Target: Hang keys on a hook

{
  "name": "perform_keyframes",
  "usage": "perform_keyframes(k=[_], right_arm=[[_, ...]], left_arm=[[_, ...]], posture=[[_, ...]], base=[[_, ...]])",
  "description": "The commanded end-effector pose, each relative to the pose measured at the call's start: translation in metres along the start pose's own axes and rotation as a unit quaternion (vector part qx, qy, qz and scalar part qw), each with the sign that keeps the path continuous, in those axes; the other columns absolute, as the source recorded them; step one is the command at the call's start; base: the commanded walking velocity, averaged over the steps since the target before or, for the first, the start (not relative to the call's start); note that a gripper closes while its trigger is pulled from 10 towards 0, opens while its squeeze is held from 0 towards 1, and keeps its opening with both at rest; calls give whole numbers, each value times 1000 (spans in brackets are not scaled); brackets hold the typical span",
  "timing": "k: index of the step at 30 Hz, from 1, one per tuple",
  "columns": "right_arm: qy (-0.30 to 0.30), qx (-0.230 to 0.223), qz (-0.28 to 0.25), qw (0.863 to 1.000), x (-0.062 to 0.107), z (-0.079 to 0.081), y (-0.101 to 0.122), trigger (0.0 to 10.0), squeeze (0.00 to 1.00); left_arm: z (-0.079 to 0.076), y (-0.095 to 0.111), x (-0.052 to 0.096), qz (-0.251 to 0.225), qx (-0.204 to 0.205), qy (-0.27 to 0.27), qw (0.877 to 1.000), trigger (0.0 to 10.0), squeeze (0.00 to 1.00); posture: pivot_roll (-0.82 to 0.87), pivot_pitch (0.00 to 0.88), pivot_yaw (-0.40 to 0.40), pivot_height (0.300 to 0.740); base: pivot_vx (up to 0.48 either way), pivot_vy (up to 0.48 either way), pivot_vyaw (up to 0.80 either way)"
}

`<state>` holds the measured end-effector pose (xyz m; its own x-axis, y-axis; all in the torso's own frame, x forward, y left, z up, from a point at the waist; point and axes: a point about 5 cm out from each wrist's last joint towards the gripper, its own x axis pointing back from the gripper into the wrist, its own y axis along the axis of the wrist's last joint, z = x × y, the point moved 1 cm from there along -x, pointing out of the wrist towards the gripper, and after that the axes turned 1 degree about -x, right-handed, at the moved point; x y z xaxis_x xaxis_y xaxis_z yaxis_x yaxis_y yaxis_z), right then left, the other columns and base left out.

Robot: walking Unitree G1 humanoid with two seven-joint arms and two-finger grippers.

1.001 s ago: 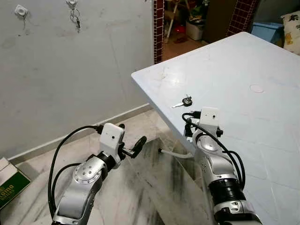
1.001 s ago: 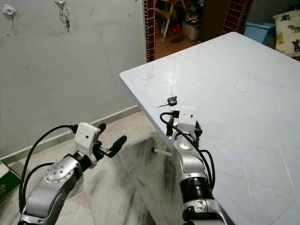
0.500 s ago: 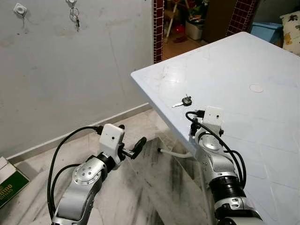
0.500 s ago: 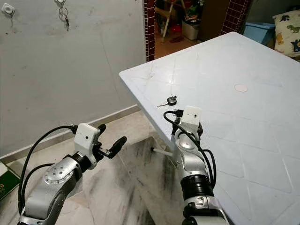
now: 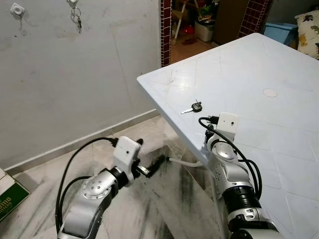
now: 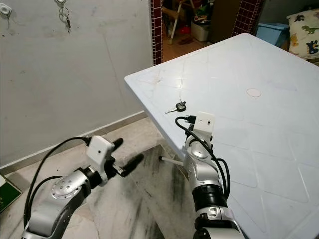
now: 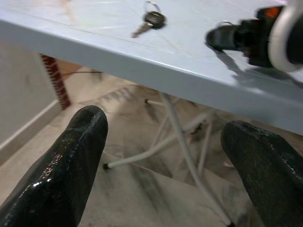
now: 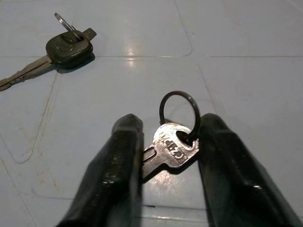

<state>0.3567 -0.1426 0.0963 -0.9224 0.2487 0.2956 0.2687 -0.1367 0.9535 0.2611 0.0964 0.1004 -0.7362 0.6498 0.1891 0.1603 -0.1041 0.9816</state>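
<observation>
Two keys are lying on the white worktop [image 5: 279, 64]. The right tool [image 8: 165, 156] is open around the silver key [image 8: 173, 150] at its ringed head, resting on the surface. Just beyond, to the far left, the black-headed key [image 5: 194, 107] is lying untouched. The left tool [image 7: 165, 156] is hovering spread beyond the worktop's near-left edge. Far left, another key bunch [image 5: 78, 17] is hanging on the wall.

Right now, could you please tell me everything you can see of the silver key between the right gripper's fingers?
The silver key is a small, flat metal key with stamped lettering on its head and a thin dark split ring through the hole. It lies flat on the white table, blade pointing back toward the wrist. The right gripper is partly open around it, one black finger at each side. The black-headed key lies apart.
</observation>
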Motion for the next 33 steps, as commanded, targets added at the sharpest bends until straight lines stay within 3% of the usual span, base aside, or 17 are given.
perform_keyframes(k=[1,28,33], right_arm=[[10,-2,17,1000,0,6,-6,0,0],[19,-13,11,1000,-1,8,-2,0,0],[45,-15,7,999,-1,14,0,0,0]], left_arm=[[-3,2,1,4,-10,-20,1000,10000,0],[0,-1,-1,10,-27,-18,999,10000,0],[0,-1,-1,10,-27,-14,999,10000,0]], posture=[[34,86,56,740],[30,76,62,740],[29,76,63,740]], base=[[0,0,0],[0,0,0],[0,0,0]])
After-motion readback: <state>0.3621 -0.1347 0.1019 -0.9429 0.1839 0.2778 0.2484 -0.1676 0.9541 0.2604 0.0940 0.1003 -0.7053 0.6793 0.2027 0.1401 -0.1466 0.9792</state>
